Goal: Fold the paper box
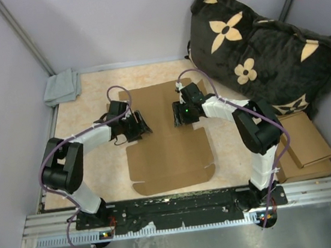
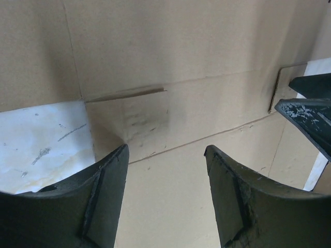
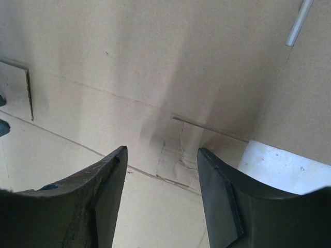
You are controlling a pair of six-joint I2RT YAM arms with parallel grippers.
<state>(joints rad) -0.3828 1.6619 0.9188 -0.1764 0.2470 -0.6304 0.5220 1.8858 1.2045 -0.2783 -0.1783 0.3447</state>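
Note:
The paper box (image 1: 167, 148) lies flat and unfolded on the table, a brown die-cut sheet with rounded flaps. My left gripper (image 1: 142, 125) hovers open over its left edge; in the left wrist view (image 2: 165, 155) its fingers (image 2: 106, 191) frame a crease and slit in the cardboard (image 2: 170, 57). My right gripper (image 1: 177, 114) hovers open over the sheet's right middle; in the right wrist view (image 3: 161, 155) its fingers (image 3: 222, 196) frame a wrinkled crease by a slit in the cardboard (image 3: 155, 62). Neither holds anything. The right gripper's fingertips (image 2: 310, 111) show in the left wrist view.
A pile of brown cardboard pieces (image 1: 304, 143) lies at the right edge. A black cushion with tan flowers (image 1: 265, 51) fills the back right. A grey cloth (image 1: 62, 87) sits in the back left corner. Walls enclose the beige table (image 1: 98, 168).

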